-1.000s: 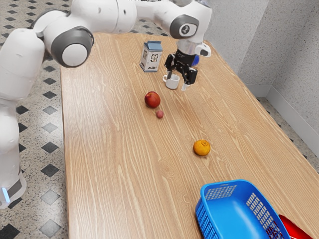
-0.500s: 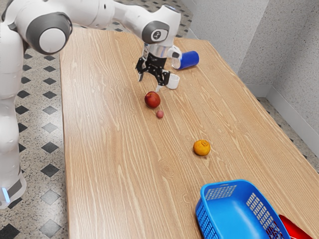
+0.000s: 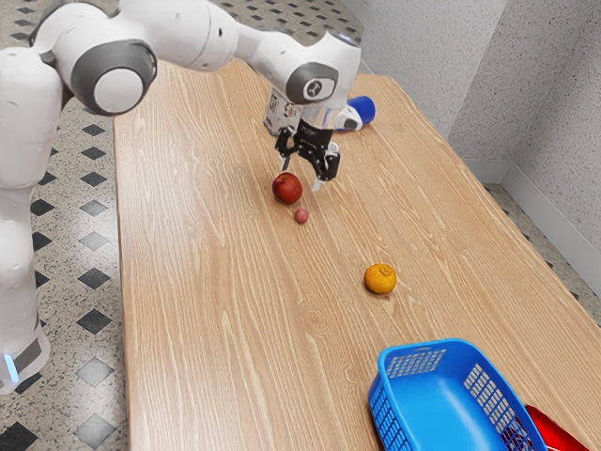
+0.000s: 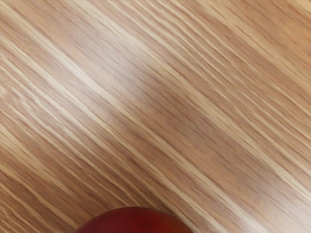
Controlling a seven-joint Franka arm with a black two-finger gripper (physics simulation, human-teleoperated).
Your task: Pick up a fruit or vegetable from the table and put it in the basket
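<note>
Landmark = apple (image 3: 287,189). Table (image 3: 207,301): wood top, pale grain, extends all round apple. Arm (image 3: 183,28): white w/ gray joint rings, in from ext. view's upper left, hand end above & just beyond apple. Basket (image 3: 383,411): blue plastic, mesh sides, well apart from apple, twd camera & ext. view's right; pale blue inside, no fruit in it. Red obj. (image 3: 556,432) past basket as seen from apple, partly out of frame, ID unclear. Gripper (image 3: 300,176): black, fingers spread w/ clear gap, pinching nothing; tips very near apple, contact can't be told. Carton (image 3: 280,111): beyond apple, upright, partly behind arm. Can (image 3: 362,111): blue, lying on side, beyond apple twd ext. view's right. Cup (image 3: 332,148): white, beyond apple, mostly hidden by gripper. Apple itself: red, on table, unheld, outside basket; wrist view has its rounded top against bare wood. Orange (image 3: 380,279): on table btwn apple & basket, apart from both. Ball (image 3: 301,216): small, pinkish red, just beside apple on orange's side.
</note>
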